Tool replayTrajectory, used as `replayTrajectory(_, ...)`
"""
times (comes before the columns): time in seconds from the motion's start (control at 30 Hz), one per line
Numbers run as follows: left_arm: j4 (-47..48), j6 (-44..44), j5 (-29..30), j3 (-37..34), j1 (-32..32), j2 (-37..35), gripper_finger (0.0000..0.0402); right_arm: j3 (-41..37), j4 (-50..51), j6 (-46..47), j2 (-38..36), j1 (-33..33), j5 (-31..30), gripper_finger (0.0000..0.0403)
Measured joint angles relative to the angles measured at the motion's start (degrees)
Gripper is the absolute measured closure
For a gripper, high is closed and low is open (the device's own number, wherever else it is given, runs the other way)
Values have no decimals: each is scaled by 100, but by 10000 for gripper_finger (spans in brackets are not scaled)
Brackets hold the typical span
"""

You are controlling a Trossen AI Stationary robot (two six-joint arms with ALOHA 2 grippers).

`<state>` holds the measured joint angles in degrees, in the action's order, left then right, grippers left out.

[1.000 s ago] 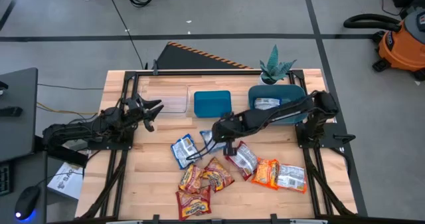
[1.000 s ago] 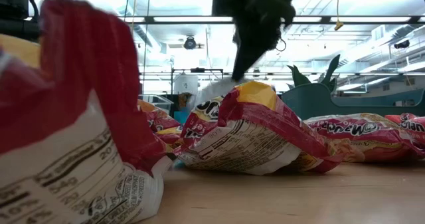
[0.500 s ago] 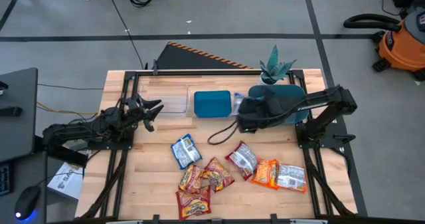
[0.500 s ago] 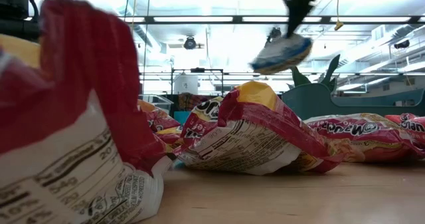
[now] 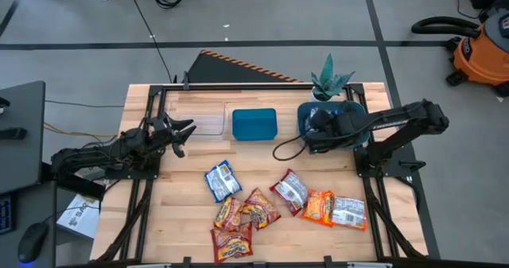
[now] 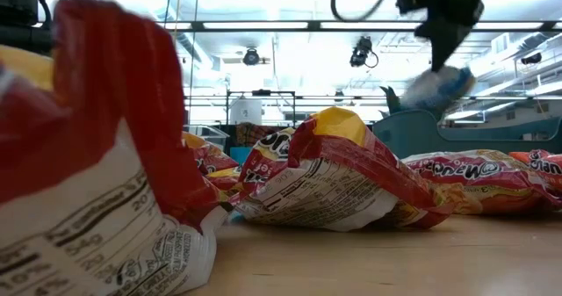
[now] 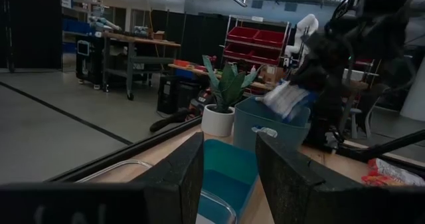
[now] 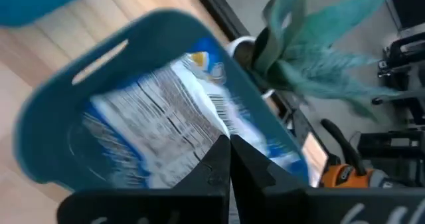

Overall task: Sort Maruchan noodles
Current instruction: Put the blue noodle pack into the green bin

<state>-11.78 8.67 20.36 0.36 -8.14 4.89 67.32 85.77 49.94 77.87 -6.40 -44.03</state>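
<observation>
- While the right gripper [image 5: 312,127] hangs over the rounded teal bin [image 5: 355,112], we see its fingers pinched on a blue-and-white noodle packet [image 6: 436,85], held above the bin's rim.
- In the right wrist view we see another blue-and-white packet [image 8: 156,127] lying inside that bin.
- We find the left gripper [image 5: 181,130] waiting well away from the bin, across the rectangular teal bin [image 5: 254,124], near a clear tray [image 5: 203,122]; its fingers [image 7: 176,177] stand apart and hold nothing.
- Out on the bench [image 5: 179,212], away from the bin toward the front edge, we see one more blue-and-white packet [image 5: 220,180], a cluster of red-and-yellow packets [image 5: 242,216], and an orange packet [image 5: 319,207] between a red one [image 5: 290,188] and another [image 5: 350,211].
- A potted plant [image 5: 329,81] stands just behind the rounded bin.
</observation>
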Motion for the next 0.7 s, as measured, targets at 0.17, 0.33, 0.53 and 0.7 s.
replayTrajectory(0.17, -1, -3, 0, 0, 0, 0, 260, -810, -1261, -495, -143, 225, 18, 392)
replayTrajectory(0.33, -1, 10, 0, 0, 0, 0, 260, -1026, -2424, -1327, -117, 518, 370, 389)
replayTrajectory(0.53, 61, 12, 0, 0, 0, 0, 260, -742, -2568, -1707, -127, 826, 827, 346)
replayTrajectory(0.7, 142, 40, -2, 0, 0, 0, 260, -280, -2572, -1863, -127, 934, 1204, 304)
